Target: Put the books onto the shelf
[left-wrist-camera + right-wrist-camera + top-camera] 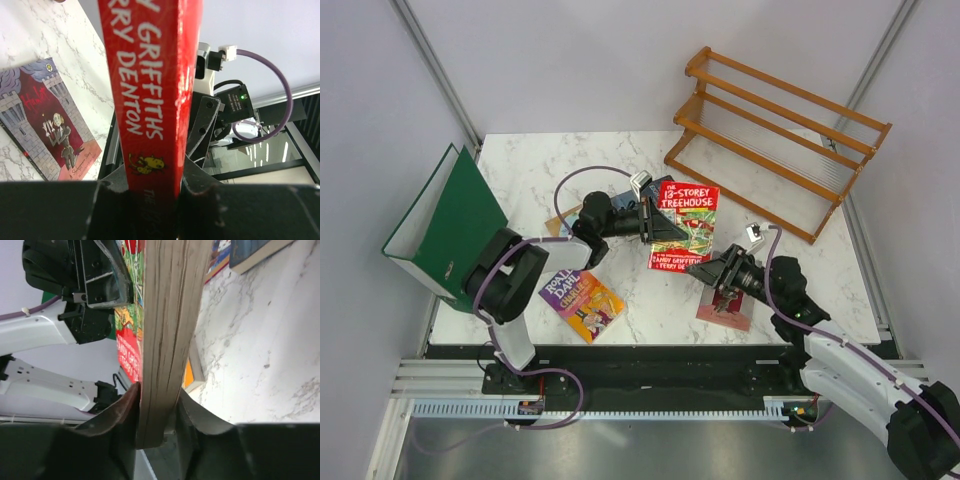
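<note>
Left tool sideways on red book spine, right tool opposite.

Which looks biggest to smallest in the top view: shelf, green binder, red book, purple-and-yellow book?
1. shelf
2. green binder, upright, nearer the camera
3. red book, raised, so it may look bigger
4. purple-and-yellow book, lying flat

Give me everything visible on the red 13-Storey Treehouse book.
The 13-Storey Treehouse book is a thick paperback. It has a glossy red cover with white title lettering and a green cartoon picture, and the red spine reads Griffiths and Denton. The page block looks tan and slightly wavy. The book sits mid-scene with its cover facing the overhead camera, apparently held off the marble table. The left end effector clamps it at the spine edge. The right end effector pinches the page edge near its lower right corner.
</note>
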Robot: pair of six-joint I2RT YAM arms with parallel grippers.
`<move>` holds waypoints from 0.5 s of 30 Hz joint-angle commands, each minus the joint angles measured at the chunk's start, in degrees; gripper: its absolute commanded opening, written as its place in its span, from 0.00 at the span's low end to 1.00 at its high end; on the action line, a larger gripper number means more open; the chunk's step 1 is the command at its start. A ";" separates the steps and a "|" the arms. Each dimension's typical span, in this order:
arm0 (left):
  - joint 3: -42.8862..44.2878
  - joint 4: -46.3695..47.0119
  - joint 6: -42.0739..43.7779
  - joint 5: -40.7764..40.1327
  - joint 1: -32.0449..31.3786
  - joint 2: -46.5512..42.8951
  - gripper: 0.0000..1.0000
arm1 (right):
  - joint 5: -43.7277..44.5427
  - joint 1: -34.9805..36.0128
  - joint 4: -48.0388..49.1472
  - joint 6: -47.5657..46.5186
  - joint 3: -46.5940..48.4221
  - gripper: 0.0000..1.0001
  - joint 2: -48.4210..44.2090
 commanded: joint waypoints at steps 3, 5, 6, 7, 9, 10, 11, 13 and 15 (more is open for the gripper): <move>0.87 4.63 0.71 -0.68 -0.10 0.53 0.02 | 1.11 -0.10 -2.53 -0.50 4.02 0.12 1.64; 0.87 4.54 0.88 -0.94 -0.10 0.88 0.02 | 0.40 -0.10 -2.36 -0.40 4.20 0.06 1.82; 0.96 3.93 1.14 -0.85 -0.01 0.97 0.05 | 0.14 -0.10 -2.44 -0.67 4.55 0.02 1.56; 0.96 3.06 1.84 -0.94 0.25 0.89 0.15 | 0.22 -0.10 -3.58 -1.02 4.90 0.00 1.30; 1.13 -1.23 3.42 -0.94 0.60 0.27 0.31 | 0.84 -0.10 -5.77 -2.24 6.56 0.00 0.25; 1.05 -3.26 5.95 -1.11 1.30 -0.95 0.45 | 1.36 -0.10 -8.74 -3.73 7.36 0.00 -0.19; 1.04 -6.15 7.72 -1.38 1.66 -2.00 0.49 | 2.06 -0.10 -10.16 -4.53 8.15 0.00 -0.46; 0.96 -15.87 14.04 -3.04 2.27 -5.33 0.58 | 2.59 -0.10 -13.59 -6.63 10.52 0.00 -1.07; 1.31 -23.37 21.66 -4.80 2.36 -7.63 0.62 | 3.56 -0.10 -15.88 -7.78 12.88 0.00 -1.08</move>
